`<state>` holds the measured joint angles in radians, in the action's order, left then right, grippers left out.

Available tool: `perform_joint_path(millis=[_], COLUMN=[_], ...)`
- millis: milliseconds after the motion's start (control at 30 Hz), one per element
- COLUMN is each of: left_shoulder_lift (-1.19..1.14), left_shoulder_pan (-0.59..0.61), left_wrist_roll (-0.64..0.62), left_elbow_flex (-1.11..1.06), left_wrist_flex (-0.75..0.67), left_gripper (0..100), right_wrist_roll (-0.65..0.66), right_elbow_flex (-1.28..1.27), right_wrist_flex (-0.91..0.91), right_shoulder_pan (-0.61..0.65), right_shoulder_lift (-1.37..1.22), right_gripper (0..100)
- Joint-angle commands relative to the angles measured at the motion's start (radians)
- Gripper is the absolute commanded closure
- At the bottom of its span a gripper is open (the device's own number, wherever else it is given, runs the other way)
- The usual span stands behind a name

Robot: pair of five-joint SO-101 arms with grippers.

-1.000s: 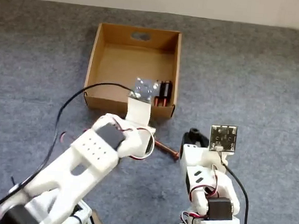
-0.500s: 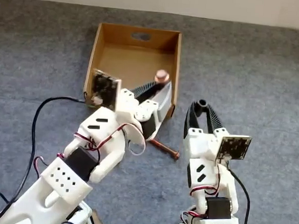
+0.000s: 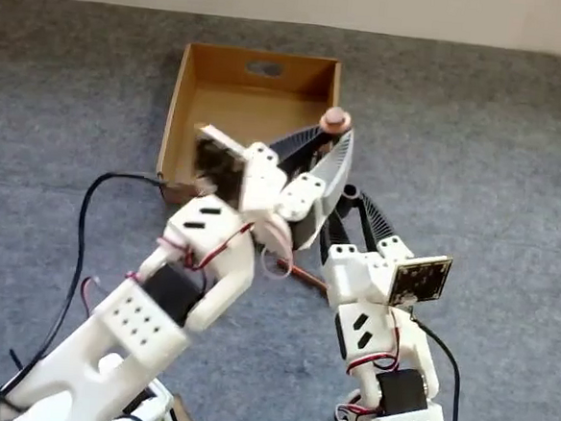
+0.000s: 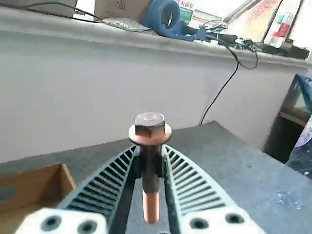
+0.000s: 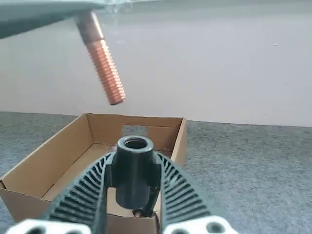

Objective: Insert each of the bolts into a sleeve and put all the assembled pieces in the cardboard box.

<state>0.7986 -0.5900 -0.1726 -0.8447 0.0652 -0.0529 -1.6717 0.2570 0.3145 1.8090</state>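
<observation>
My left gripper (image 3: 330,137) is shut on a copper bolt (image 3: 335,119), held head up at the right edge of the cardboard box (image 3: 176,107). In the left wrist view the bolt (image 4: 150,161) stands between the fingers of the left gripper (image 4: 150,148), hex head on top. My right gripper (image 3: 348,198) is shut on a black sleeve (image 3: 349,190) just below and right of the bolt. In the right wrist view the sleeve (image 5: 134,168) stands upright in the right gripper (image 5: 134,158), bore open. The bolt's threaded end (image 5: 105,66) hangs tilted above it, not touching.
A second copper bolt (image 3: 307,276) lies on the grey carpet between the two arms, partly covered by them. The box (image 5: 58,161) stands open behind the sleeve. A black cable (image 3: 98,198) loops to the left of the left arm.
The left arm has swung right and lifted the bolt from over the box to above the sleeve. The right arm has leaned left and raised the sleeve toward the bolt.
</observation>
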Motion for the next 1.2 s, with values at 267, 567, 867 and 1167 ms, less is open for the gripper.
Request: perform_joint_path(millis=[267, 567, 867, 1167], left_shoulder_lift=[-0.087, -0.087, -0.004, 0.005], left_shoulder_pan=[-0.096, -0.093, -0.091, -0.042], left_wrist_roll=[0.084, 0.086, 0.084, 0.086], left_elbow_flex=[0.136, 0.134, 0.168, 0.101], left_wrist_flex=[0.115, 0.199, 0.201, 0.199], left_gripper=[99, 99, 99, 99], right_wrist_roll=[-0.009, -0.008, -0.006, -0.005], right_elbow_flex=[-0.082, -0.084, -0.097, -0.097], right_wrist_flex=[-0.019, -0.019, -0.021, -0.019], right_shoulder_pan=[0.005, 0.005, 0.005, 0.005], right_shoulder_lift=[0.007, 0.007, 0.007, 0.007], right_gripper=[99.2, 99.2, 99.2, 99.2])
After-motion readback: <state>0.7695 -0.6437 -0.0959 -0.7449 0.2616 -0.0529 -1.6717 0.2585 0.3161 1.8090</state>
